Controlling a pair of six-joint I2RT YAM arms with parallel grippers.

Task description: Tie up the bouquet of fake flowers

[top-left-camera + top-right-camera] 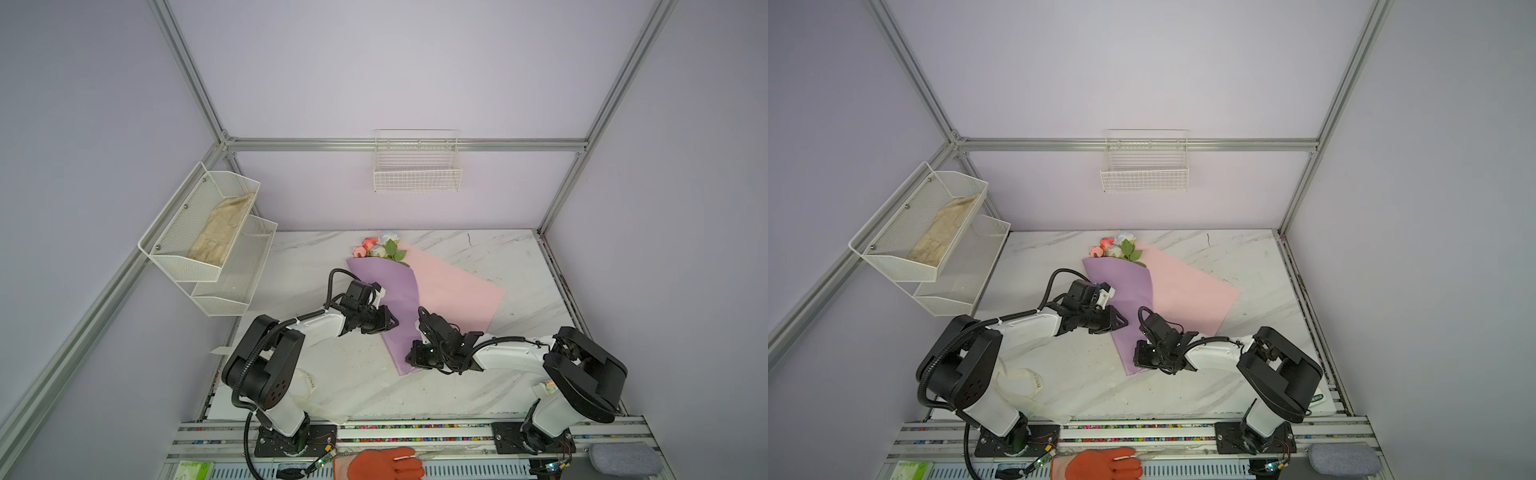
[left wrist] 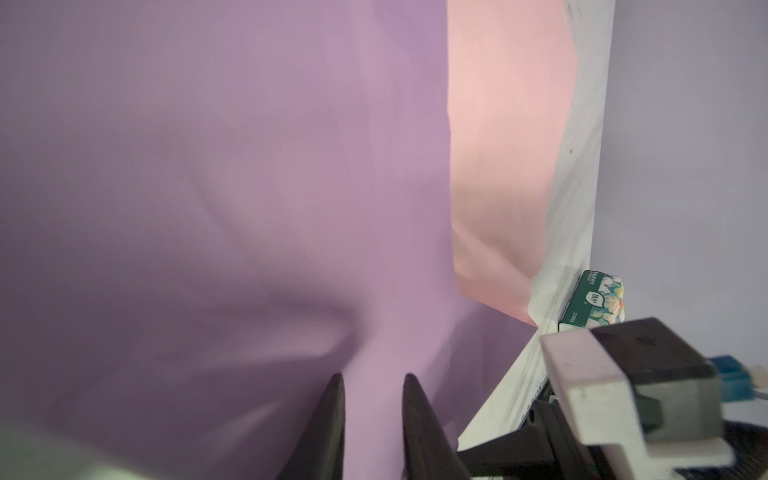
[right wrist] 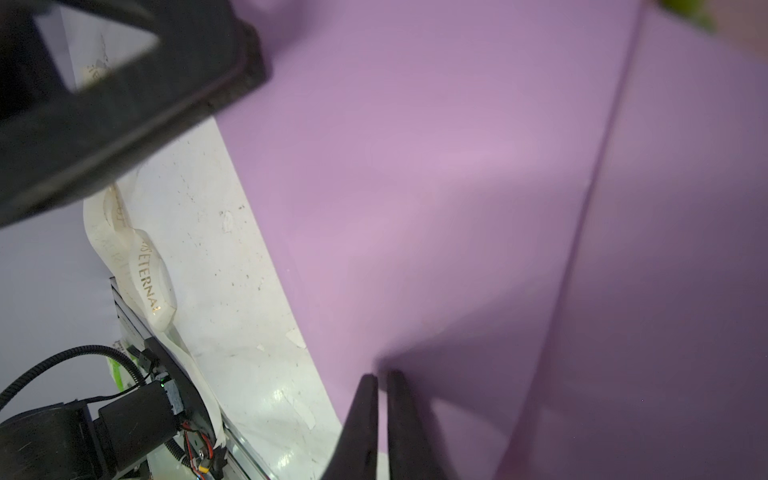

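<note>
In both top views we see the bouquet (image 1: pixel 401 307) (image 1: pixel 1133 307) lying near the middle of the marble table (image 1: pixel 519 266). Its lilac wrap is folded over the stems and the pink inner face is spread out to the right. The fake flowers (image 1: pixel 379 247) (image 1: pixel 1116 247) poke out at the far end. The left gripper (image 1: pixel 391 321) (image 1: pixel 1122 321) sits at the wrap's left edge, and the right gripper (image 1: pixel 415 359) (image 1: pixel 1142 358) at its near right edge, close to the narrow tail. A cream ribbon (image 1: pixel 309 384) lies by the left arm's base (partly hidden under it). In the left wrist view the left gripper (image 2: pixel 372 379) has its dark fingers (image 2: pixel 332 419) a little apart with lilac paper showing in the gap; we cannot tell whether they clamp it. In the right wrist view the right gripper (image 3: pixel 382 376) has its fingers pressed almost together, tips down on the lilac paper with only a sliver of lilac between them. We cannot tell whether a fold is caught. The lettered ribbon (image 3: pixel 149 274) lies on the table beyond the paper's edge.
</note>
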